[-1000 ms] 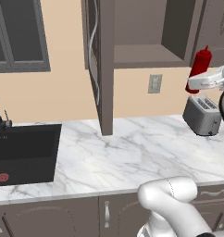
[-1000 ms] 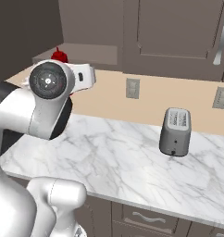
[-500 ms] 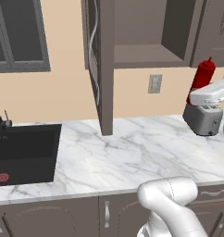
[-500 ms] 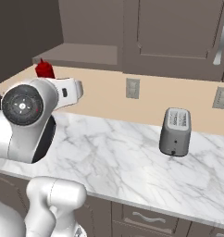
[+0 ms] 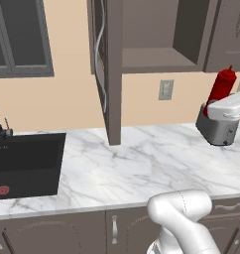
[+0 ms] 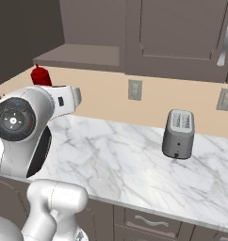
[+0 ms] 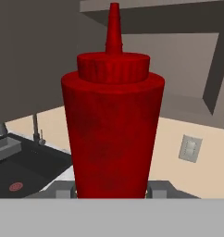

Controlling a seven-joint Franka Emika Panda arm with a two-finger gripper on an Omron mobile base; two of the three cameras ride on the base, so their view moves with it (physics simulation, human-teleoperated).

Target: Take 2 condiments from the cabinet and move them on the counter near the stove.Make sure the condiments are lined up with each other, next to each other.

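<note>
Red squeeze bottle (image 7: 113, 129) upright in raised gripper (image 7: 112, 190).

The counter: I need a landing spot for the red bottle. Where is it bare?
The counter is bare between the sink and the toaster, and in front of the toaster. It is tighter by the open cabinet door. The gripper holds the red squeeze bottle.

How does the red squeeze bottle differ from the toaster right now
The red squeeze bottle is slim, all red and gripped upright by the gripper above the counter; the toaster is boxy, grey and stands on the counter. Both are upright.
</note>
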